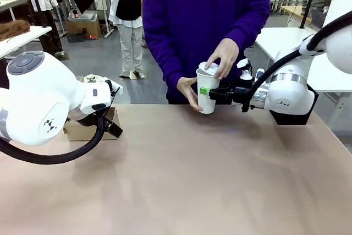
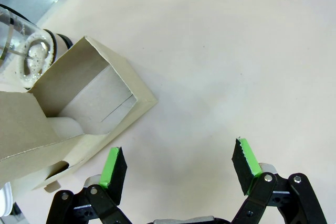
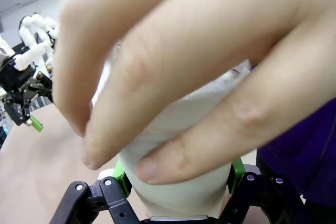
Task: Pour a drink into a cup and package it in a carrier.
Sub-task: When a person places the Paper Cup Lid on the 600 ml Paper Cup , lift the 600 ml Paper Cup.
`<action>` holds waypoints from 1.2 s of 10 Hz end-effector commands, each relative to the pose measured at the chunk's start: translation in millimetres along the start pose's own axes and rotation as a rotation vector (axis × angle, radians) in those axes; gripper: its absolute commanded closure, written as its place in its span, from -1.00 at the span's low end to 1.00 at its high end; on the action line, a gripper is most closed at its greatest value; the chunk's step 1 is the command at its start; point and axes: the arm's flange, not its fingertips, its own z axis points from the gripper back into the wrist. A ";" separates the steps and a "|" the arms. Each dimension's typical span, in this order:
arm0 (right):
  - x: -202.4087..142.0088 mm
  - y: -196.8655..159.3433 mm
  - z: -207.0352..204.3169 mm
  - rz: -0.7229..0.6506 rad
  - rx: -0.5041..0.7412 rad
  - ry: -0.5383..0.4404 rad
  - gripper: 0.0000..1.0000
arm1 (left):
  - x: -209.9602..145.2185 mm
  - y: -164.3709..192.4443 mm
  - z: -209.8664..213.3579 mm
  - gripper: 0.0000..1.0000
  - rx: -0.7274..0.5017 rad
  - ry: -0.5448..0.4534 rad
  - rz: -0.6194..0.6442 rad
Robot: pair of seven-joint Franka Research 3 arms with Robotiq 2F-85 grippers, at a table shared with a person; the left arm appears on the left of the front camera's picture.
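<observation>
A: Where's the cup (image 1: pixel 207 89) rn?

B: Far side of the tabletop (image 1: pixel 181 180), right in front of the person. The R arm (image 1: pixel 286 89) has its jaws clamped on the cup's lower half, one green pad on each side.

A: Why's the person got both hands on it?

B: One hand (image 1: pixel 223 58) is on top, looks like it's pressing a lid (image 1: pixel 208 70) down. The other hand (image 1: pixel 190 92) cups the side. My guess: the arm holds it steady so the lid can go on w/o tipping or squashing anything.

A: And the L arm (image 1: pixel 38 97)?

B: Low at the far left, jaws spread wide w/ nothing btwn them, hovering over bare tabletop just beside the carrier (image 2: pixel 79 103). Prob placed there b/c that's where the cup goes next.

A: Drink?

B: The glass jug (image 2: pixel 18 51) stands right by the carrier's far corner. Can't tell how much is left in it. Can't see inside the cup either, since lid + hand cover the top.

A: So how far along?

B: I'd say pouring's done, capping's underway, boxing not yet begun. Next bit needs care: the person's hands have to come clear before the arm carries the cup over.
</observation>
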 end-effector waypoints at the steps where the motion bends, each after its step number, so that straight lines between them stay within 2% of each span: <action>1: 3.6 2.6 -1.5 0.000 -0.005 -0.003 -0.60 | -0.1 0.1 0.4 -1.00 -0.002 -0.001 0.001; 12: 3.6 2.6 -1.5 0.000 -0.005 -0.003 -0.60 | -0.1 0.1 0.4 -1.00 -0.002 -0.001 0.001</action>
